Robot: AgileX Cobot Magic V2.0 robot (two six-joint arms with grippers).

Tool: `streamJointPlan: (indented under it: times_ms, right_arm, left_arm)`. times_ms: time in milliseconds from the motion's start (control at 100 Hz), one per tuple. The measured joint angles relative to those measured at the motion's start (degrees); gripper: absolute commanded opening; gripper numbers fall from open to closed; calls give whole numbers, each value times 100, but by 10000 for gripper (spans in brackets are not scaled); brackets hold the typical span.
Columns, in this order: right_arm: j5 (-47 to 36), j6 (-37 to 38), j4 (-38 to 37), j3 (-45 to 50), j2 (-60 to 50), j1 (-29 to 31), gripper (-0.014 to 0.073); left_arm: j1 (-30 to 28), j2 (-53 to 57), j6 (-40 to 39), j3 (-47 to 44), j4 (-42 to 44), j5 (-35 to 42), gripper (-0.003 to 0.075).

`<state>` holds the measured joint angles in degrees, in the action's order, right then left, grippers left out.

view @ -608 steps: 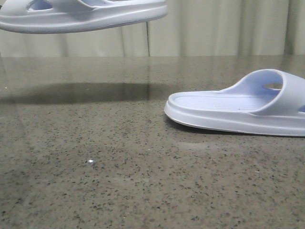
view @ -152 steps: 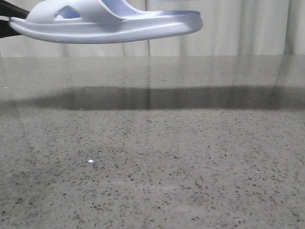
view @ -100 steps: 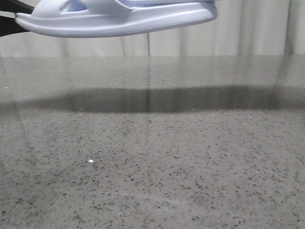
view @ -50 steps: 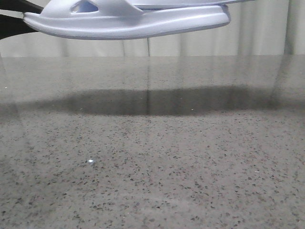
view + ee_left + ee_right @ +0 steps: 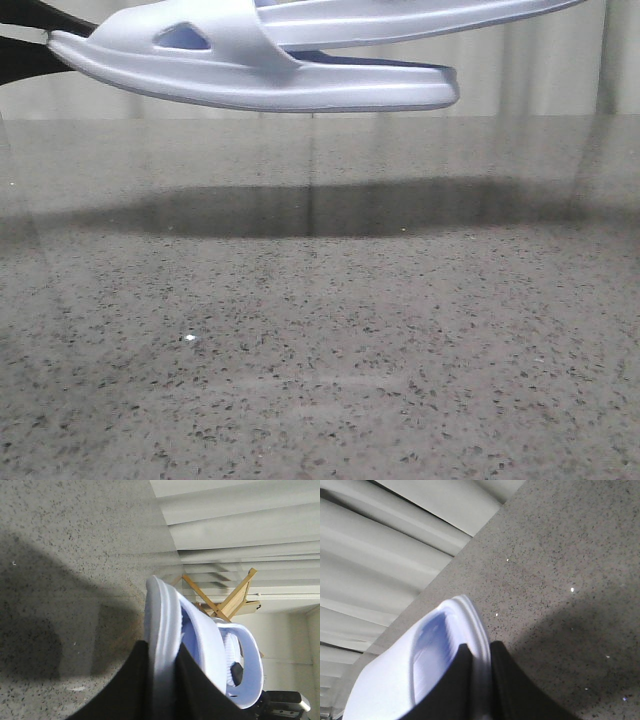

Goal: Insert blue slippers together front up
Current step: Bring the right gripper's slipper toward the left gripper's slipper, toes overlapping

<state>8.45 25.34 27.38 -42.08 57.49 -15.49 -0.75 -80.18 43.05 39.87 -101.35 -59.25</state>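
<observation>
Both blue slippers held in the air above the speckled table.

The left gripper [image 5: 162, 690] is clamped on the sole edge of the lower slipper [image 5: 260, 75]; the right gripper [image 5: 480, 680] clenches the rim of the upper slipper [image 5: 420, 20], whose end passes under the lower one's strap. The table [image 5: 320, 350] below lies open, edge to edge.

Low front camera skims the table [image 5: 320, 350]; wrist cameras share it.
</observation>
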Motion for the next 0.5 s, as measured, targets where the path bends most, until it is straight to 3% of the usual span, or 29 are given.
streamJointPlan:
  times_ms: [500]
  right_arm:
    - [-11, -3, -12, 54, 496, 0, -101]
  left_arm:
    - [0, 0, -42, 0, 0, -46, 16]
